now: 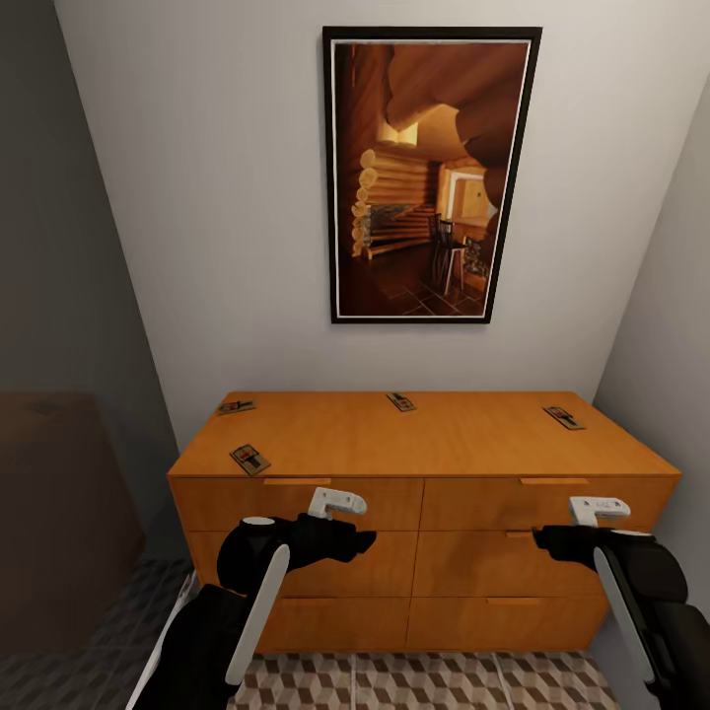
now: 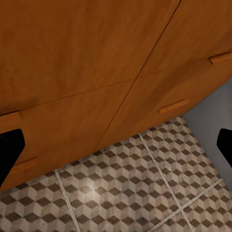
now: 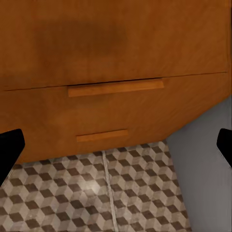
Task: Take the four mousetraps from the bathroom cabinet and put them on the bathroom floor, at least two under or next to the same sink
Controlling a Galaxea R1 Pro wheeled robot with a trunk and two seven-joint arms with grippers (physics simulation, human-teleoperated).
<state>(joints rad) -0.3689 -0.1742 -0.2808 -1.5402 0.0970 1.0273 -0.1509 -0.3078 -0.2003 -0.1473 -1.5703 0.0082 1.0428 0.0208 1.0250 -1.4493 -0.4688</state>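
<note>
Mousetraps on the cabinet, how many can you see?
4, all on the cabinet top: one at the back left corner, one near the front left edge, one at the back middle, and one at the back right. None looks hidden.

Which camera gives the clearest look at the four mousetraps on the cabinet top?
The head view: all four mousetraps lie spread on the cabinet top. Both wrist views look at the drawer fronts and bathroom floor instead.
</note>
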